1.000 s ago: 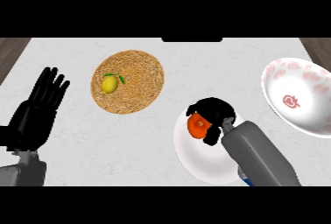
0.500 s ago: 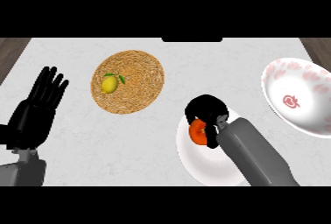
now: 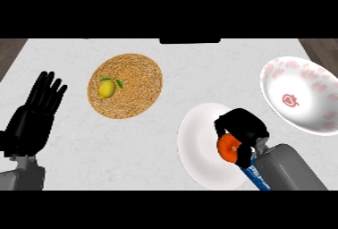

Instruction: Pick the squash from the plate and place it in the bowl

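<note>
Head view: small round orange squash (image 3: pixel 229 147) held above plain white plate (image 3: pixel 201 143), right hand (image 3: pixel 243 127) curled around it; likely light, stiff, smooth, best gripped across its middle. Red-patterned white bowl (image 3: pixel 300 96) lies beyond plate; left hand (image 3: pixel 33 118) rests open.

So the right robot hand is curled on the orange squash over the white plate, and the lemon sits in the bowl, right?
Not quite. The lemon sits on the woven mat, not in the bowl, as the head view shows. The rest holds: the right robot hand is curled on the orange squash over the white plate.
</note>
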Motion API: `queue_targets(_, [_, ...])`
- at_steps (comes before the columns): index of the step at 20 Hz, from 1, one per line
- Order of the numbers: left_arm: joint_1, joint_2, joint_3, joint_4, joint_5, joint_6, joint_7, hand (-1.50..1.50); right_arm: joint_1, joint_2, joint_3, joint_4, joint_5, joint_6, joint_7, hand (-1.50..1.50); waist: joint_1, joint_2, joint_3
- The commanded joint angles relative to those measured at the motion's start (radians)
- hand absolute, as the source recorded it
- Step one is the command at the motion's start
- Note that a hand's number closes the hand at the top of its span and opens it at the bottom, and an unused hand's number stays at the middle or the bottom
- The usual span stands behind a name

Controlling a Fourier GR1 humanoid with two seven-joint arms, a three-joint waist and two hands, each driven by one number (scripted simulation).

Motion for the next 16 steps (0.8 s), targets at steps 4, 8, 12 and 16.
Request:
queue_targets(4, [-0.053, 0.013, 0.021, 0.02, 0.006, 0.015, 0.019, 0.0, 0.311, -0.156, -0.15, -0.367, -0.058, -0.113, -0.002, 1.5, -0.02, 0.002, -0.001])
queue_targets(8, [0.046, -0.006, -0.006, -0.039, 0.003, -0.018, -0.009, 0.0, 0.324, -0.16, -0.3, -0.572, -0.123, -0.067, 0.12, 1.5, -0.005, -0.002, -0.001])
queue_targets(12, [0.018, -0.009, -0.008, -0.02, -0.004, -0.006, -0.002, 0.0, 0.349, -0.186, -0.434, -0.703, -0.138, -0.063, 0.186, 1.5, 0.006, 0.003, -0.001])
queue_targets(16, [0.033, -0.004, -0.02, -0.078, 0.007, -0.01, 0.044, 0.0, 0.353, -0.189, -0.565, -0.844, -0.202, 0.018, 0.291, 1.5, 0.018, 0.003, 0.0])
